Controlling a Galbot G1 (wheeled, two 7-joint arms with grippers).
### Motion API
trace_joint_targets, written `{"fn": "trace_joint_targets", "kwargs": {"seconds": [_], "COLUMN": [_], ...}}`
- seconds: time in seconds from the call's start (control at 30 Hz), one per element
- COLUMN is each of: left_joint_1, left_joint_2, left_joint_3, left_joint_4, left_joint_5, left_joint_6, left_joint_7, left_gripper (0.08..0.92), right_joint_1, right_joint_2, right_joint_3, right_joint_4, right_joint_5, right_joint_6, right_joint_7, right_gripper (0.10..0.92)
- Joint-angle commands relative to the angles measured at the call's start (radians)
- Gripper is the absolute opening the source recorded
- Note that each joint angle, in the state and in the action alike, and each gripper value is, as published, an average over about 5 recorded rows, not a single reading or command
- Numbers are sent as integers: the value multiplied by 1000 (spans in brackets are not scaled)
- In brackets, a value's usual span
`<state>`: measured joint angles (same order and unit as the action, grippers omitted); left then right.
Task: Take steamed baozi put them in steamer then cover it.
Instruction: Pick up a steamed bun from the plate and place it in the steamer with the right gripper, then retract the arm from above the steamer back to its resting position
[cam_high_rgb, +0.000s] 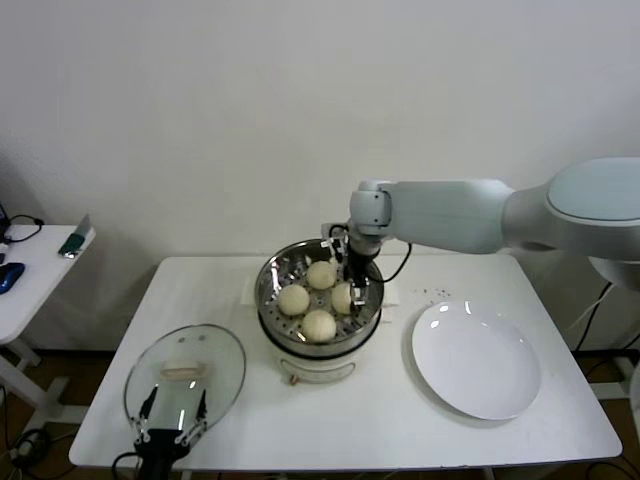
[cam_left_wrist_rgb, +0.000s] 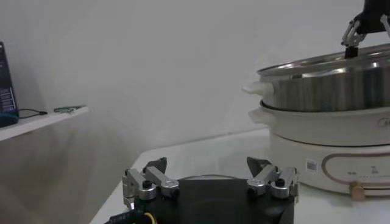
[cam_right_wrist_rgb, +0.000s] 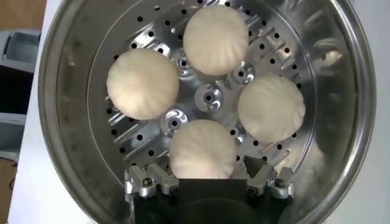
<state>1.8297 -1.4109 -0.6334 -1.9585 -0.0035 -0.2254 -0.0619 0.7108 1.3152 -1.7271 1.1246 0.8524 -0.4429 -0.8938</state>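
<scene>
Nearest the robot, the left hand (cam_high_rgb: 172, 420) is parked low at the front left edge of the white desk (cam_high_rgb: 340, 420), fingers spread wide and nothing gripped, right over the near rim of the round clear glass lid with a metal rim and cream-white bar handle (cam_high_rgb: 186, 375). That lid is lying flat on the desk, well apart from the pot.

Over on the right, a flat round white plate (cam_high_rgb: 476, 358) is seen sitting on the desk with nothing on it.

Further back, in the middle of the desk, the round shiny stainless-steel steamer basket with a perforated bottom (cam_high_rgb: 276, 276) is stacked on its white electric pot base (cam_high_rgb: 316, 362). All four small round cream-white dough buns (cam_right_wrist_rgb: 210, 101) are already inside, arranged in a ring on the perforated floor, none of them stacked.

The right hand (cam_right_wrist_rgb: 210, 176) is held over the basket's right side, fingers released and apart. One bun (cam_right_wrist_rgb: 203, 148) is sitting just between those fingers, but no squeezing can be seen. The lid is not on yet.
</scene>
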Motion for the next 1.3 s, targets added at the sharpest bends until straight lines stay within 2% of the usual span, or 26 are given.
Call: {"fn": "trace_joint_targets", "kwargs": {"seconds": [0.03,0.23,0.33,0.63,0.83,0.97,1.3], "left_joint_1": [5,6,3,-2,-12,-14,-20], "left_joint_2": [4,5,5,6,-11,-21,-71], "left_joint_3": [-3,-2,-5,-12,-17,-23,-19], "left_joint_4": [1,-1,-2,-7,-14,-23,-49], "left_joint_5": [-1,5,12,51,83,103,145], "left_joint_6": [-5,-6,-6,-10,-13,-14,-12], "left_joint_7": [-1,-1,-2,-6,-10,-11,-15], "left_gripper": [823,823,823,823,823,823,823], "right_joint_1": [52,120,120,30,-352,-605,-1250], "right_joint_2": [-54,-152,-241,-522,-711,-768,-716], "right_joint_3": [27,43,96,230,632,873,1580], "right_joint_4": [37,54,82,226,319,370,445], "right_joint_5": [-3,3,1,-4,-57,-109,-242], "right_joint_6": [20,80,133,386,452,496,538], "right_joint_7": [-34,-41,18,413,594,672,740], "right_gripper": [823,823,823,823,823,823,823]}}
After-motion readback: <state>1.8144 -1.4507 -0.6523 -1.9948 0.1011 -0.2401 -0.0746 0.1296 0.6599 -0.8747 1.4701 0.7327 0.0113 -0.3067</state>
